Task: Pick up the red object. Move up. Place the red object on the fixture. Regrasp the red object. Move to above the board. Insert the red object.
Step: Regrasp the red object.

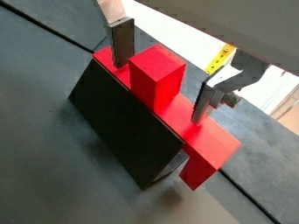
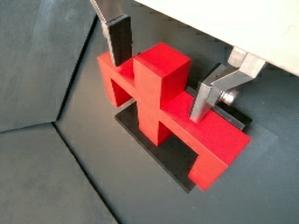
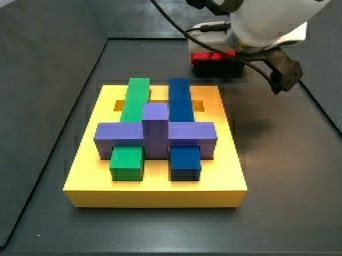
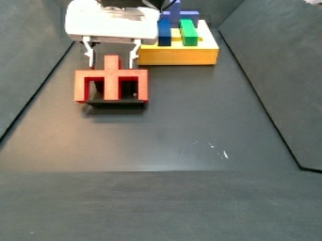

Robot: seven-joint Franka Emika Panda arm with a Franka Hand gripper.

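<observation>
The red object (image 1: 158, 77) lies on the fixture (image 1: 121, 131), its bar along the top edge and its central stem pointing up at the wrist. My gripper (image 1: 162, 92) is open and straddles that stem, with one finger (image 1: 121, 44) on each side. A gap shows between each pad and the stem in both wrist views. The red object (image 2: 159, 83) has its legs hanging down beside the dark bracket (image 2: 176, 163). In a side view the gripper (image 4: 111, 55) hovers just above the red object (image 4: 113, 83). The board (image 3: 94, 170) lies apart from the fixture.
The yellow board (image 4: 176, 56) carries green (image 3: 134, 100), blue (image 3: 179, 100) and purple (image 3: 154, 130) blocks. Dark floor with raised side walls surrounds everything. Cables trail behind the arm (image 3: 274, 20).
</observation>
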